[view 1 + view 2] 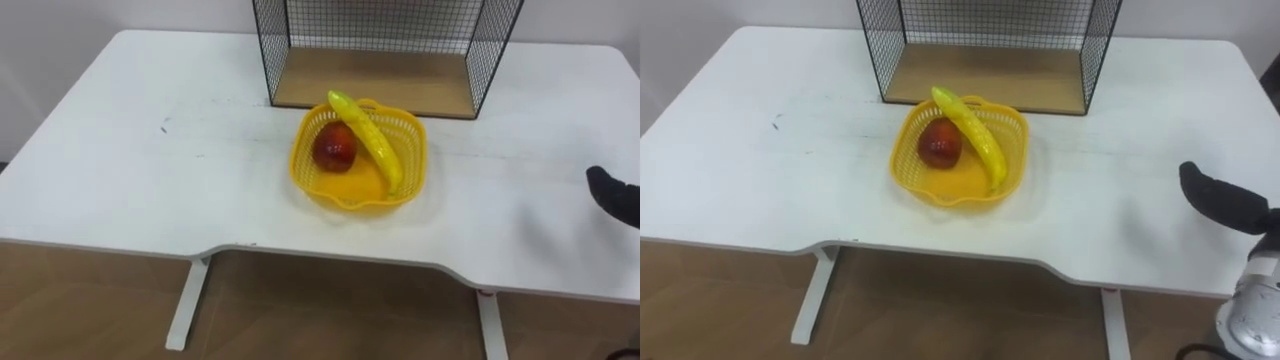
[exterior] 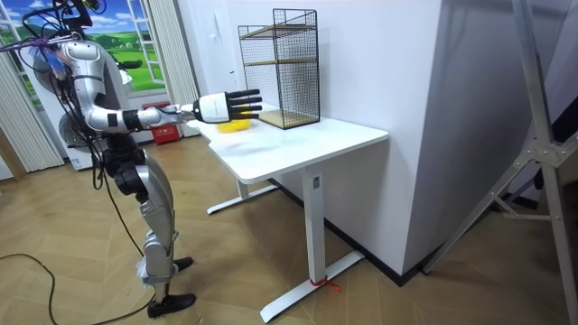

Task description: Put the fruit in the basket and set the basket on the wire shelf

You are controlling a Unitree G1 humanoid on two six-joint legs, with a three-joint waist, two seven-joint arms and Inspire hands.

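On the desk, in the middle and toward the back, sits the basket. The fruit is already inside it. The apple lies on the left side. The banana lies across the basket beside the apple, touching it. Its long line runs from the far left down to the near right, and its far tip pokes up over the back rim.

Just behind the basket stands the wire shelf. Its open side faces the robot, and its wooden board lies just past the basket's back rim. So I think the basket must be lifted and moved straight away from the robot, and not far.

At the right edge of the desk the right hand comes in, low over the top. Its dark fingers point toward the middle of the desk. In the room view they are held out straight and hold nothing.

The basket lies to the left of this hand and a little farther back, well apart from it. My guess is that the hand has to go left and forward to reach the basket's right rim. The near tip of the banana rests by that rim, so the fingers should take care not to knock the banana out. The job looks about half done: the fruit is in, but the basket is not yet on the shelf.
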